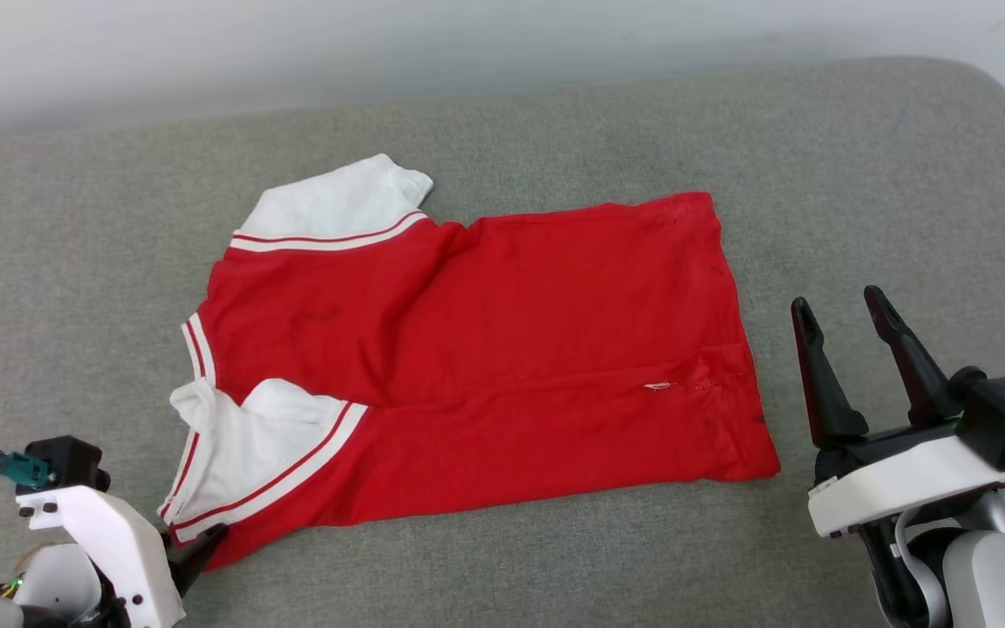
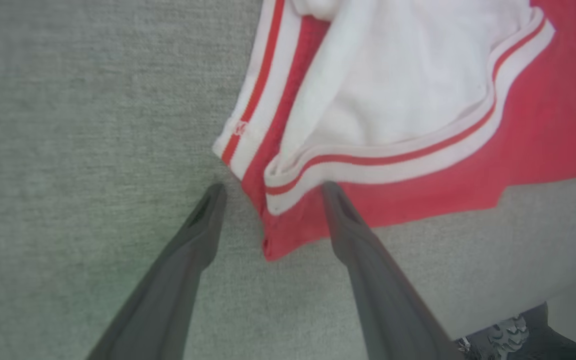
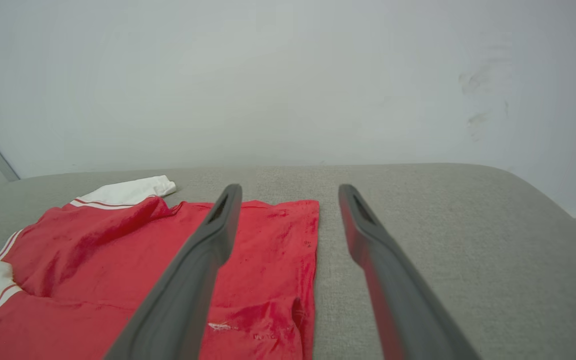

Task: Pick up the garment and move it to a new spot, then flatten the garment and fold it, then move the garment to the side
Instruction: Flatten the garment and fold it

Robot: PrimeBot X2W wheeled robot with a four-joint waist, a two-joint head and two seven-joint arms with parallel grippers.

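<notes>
The garment (image 1: pixel 502 349), red with white sleeves and red-white striped trim, lies spread on the grey cushion, collar end to the left and hem to the right. One white sleeve lies folded onto the red body near the front left. My left gripper (image 1: pixel 199 548) is at that near-left corner. In the left wrist view the left gripper (image 2: pixel 273 187) is open, its fingers straddling the corner of the garment (image 2: pixel 418 100) without pinching it. My right gripper (image 1: pixel 836 301) is open just right of the hem, apart from the cloth. In the right wrist view the right gripper (image 3: pixel 290 187) holds nothing, the garment (image 3: pixel 93 250) at its left.
The grey cushion (image 1: pixel 555 131) stretches wide, with bare fabric behind and on both sides of the cloth. A pale wall (image 1: pixel 380 44) stands behind it. Its rounded far right corner (image 1: pixel 991 96) drops off, and its front edge (image 2: pixel 543 240) runs close to my left gripper.
</notes>
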